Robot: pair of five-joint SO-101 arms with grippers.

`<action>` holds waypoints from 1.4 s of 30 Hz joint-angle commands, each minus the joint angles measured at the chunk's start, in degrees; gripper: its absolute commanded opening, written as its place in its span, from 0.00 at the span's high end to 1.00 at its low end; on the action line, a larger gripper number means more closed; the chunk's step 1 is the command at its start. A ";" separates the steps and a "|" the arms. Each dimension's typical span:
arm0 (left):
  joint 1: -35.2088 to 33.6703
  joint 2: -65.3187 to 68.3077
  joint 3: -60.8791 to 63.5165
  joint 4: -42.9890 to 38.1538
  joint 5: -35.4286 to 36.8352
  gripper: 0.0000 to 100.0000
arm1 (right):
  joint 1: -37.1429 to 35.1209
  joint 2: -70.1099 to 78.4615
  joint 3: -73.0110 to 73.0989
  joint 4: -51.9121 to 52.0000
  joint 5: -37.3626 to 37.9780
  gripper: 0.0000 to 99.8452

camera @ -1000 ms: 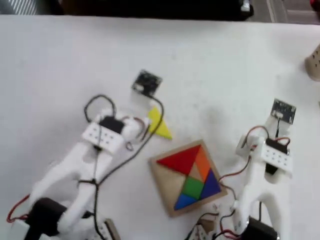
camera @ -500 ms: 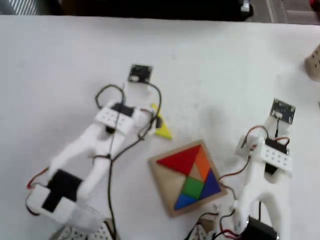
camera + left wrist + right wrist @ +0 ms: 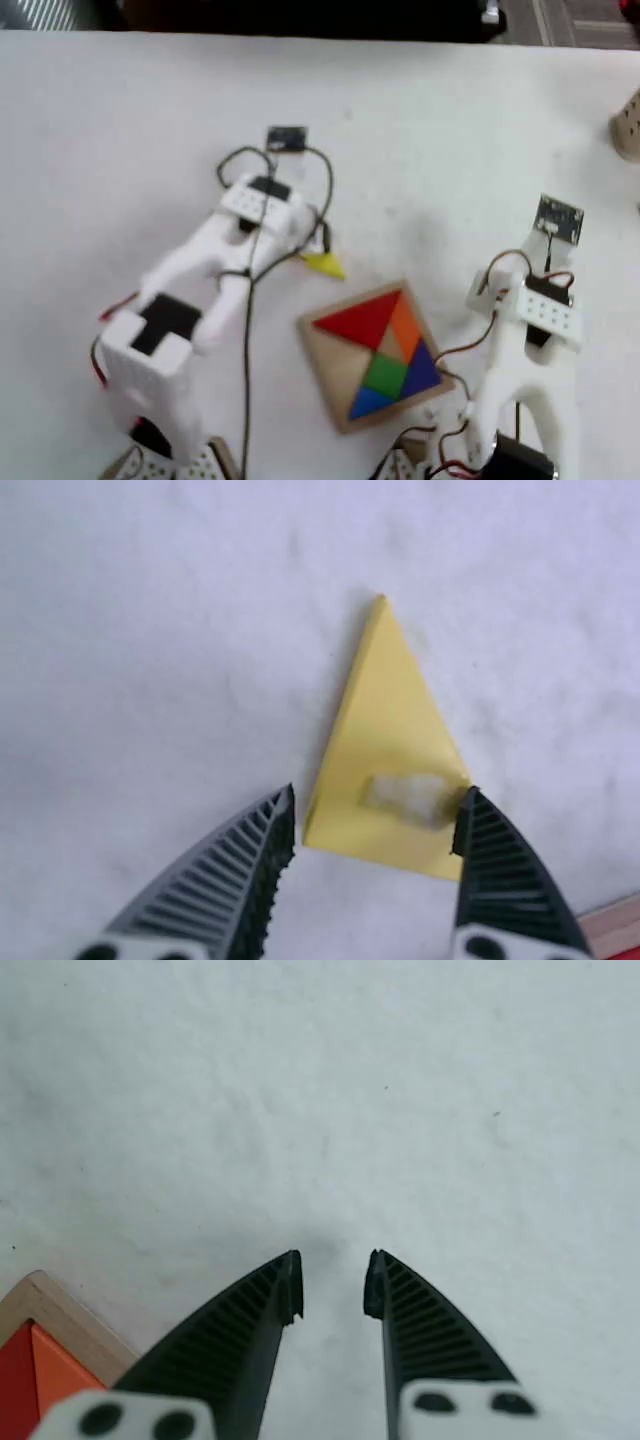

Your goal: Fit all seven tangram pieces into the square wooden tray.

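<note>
The square wooden tray [image 3: 333, 368] lies on the white table [image 3: 450, 130] between the two arms, holding red [image 3: 355, 320], orange [image 3: 405, 325], green [image 3: 385, 372] and two blue pieces [image 3: 425, 365], with part of its floor bare. The yellow triangle [image 3: 385, 740] lies flat on the table just off the tray's corner on the left arm's side, and the left gripper [image 3: 378, 805] hangs over it with its fingers spread wide, straddling the triangle's broad end. On the tray's opposite side, the right gripper [image 3: 332, 1285] points down at the table, its fingers a narrow gap apart and holding nothing.
</note>
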 commanded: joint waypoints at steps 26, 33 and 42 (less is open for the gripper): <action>3.03 1.45 -3.43 10.81 6.59 0.60 | -2.95 0.13 -2.29 0.04 3.25 0.89; 3.47 4.62 -6.59 9.67 11.96 0.63 | -3.12 0.22 -2.29 0.22 3.25 0.89; 3.47 10.33 -14.95 15.12 14.33 0.67 | -4.09 0.22 -2.29 0.04 3.25 0.89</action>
